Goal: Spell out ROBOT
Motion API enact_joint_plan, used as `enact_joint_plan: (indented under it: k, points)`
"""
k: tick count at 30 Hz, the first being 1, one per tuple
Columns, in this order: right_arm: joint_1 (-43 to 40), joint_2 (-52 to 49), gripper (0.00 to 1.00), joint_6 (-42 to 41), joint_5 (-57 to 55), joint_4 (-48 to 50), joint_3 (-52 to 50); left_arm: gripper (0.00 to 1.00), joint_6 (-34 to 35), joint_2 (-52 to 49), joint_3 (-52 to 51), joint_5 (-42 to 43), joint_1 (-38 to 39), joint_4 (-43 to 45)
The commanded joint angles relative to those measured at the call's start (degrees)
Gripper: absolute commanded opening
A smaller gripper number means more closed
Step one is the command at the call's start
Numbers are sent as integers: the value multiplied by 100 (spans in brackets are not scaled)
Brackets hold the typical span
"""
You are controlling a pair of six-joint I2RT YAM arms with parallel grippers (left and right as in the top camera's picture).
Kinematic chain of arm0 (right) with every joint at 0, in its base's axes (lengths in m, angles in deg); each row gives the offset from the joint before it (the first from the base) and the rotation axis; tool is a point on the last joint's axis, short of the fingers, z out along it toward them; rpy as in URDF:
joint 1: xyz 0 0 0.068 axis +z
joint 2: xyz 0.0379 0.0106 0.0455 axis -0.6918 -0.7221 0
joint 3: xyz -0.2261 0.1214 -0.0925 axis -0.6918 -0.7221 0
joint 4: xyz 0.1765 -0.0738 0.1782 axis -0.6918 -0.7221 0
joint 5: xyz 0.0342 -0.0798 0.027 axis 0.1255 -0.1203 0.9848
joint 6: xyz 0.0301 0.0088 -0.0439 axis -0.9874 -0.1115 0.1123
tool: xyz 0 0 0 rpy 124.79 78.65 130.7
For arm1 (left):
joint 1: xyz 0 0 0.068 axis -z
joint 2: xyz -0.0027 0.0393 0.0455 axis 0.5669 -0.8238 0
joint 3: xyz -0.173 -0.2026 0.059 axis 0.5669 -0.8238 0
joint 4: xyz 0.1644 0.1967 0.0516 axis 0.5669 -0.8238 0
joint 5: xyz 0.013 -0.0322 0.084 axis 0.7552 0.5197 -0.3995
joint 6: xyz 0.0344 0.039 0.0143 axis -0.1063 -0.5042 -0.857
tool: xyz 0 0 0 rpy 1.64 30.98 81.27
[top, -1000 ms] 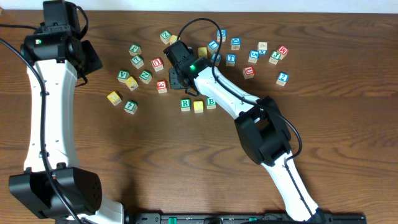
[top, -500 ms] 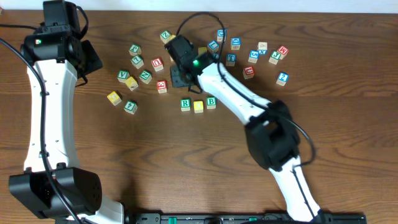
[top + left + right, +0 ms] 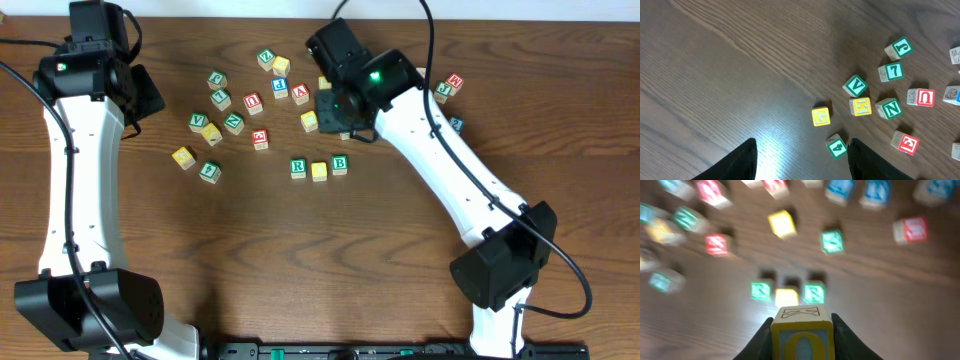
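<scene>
Fingers (image 3: 844, 339) of the right gripper (image 3: 801, 334) clench a yellow-framed wooden O cube (image 3: 801, 344) by opposite flat sides, aloft on the far side of the row: green R cube (image 3: 298, 167), yellow cube (image 3: 319, 171), green B cube (image 3: 339, 164). Light, rigid, smooth; it likely twists if pinched off-centre. The left gripper (image 3: 802, 165) gapes empty.

three-cube row (image 3: 786, 294) blurred, yellow cube (image 3: 801, 335) cropped below

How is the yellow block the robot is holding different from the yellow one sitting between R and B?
The held block is up off the table, squeezed between the right fingers; the row block lies on the table with no fingers on it. The held block shows an O; the row block's top looks plain yellow. Both are small yellow cubes.
</scene>
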Motion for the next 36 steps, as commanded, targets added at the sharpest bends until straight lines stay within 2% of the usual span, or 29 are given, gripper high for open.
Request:
enact_joint_plan:
  k: [1,15,22,29,36]
  points:
    - [-111,-83,26,48,-146,-136,-297,57,-31,-81,17,-116,-13,-17]
    - [-199,-83,28,-219,-52,697,-2275,57,-31,-81,17,-116,-15,-13]
    - [-221,-83,32,-216,-55,1322,-2708,57,-31,-81,17,-116,-13,-13]
    - [-221,-83,33,-216,-57,2376,-3246,57,-31,-81,17,-116,-15,-15]
    - [-260,-79,32,-210,52,2446,-3093,57,-31,-81,17,-116,-15,-13]
